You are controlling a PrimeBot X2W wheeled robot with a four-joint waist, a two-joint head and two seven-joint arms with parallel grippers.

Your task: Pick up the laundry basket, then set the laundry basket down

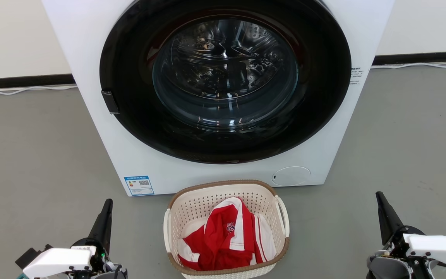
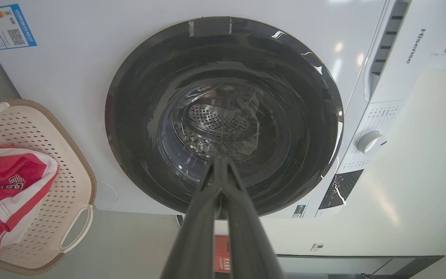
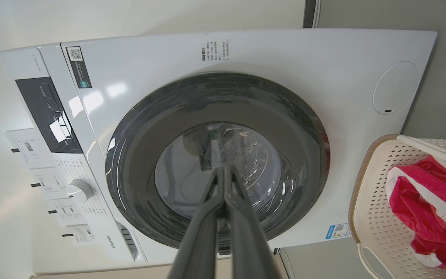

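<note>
While the basket point(image 1: 207, 203) sits on the floor point(image 1: 33, 155) at bottom centre, just before the washer point(image 1: 91, 58), holding a red-and-white garment point(image 1: 223, 240), your left gripper point(image 1: 107, 209) and right gripper point(image 1: 381, 202) flank it at the lower corners, fingers pressed together, empty.

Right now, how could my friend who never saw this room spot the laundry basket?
Find the big white washing machine with the round dark door. On the grey floor in front of it sits the laundry basket. It's small, cream, full of little holes, with a brown rim and white loop handles, and holds a red and white garment.
</note>
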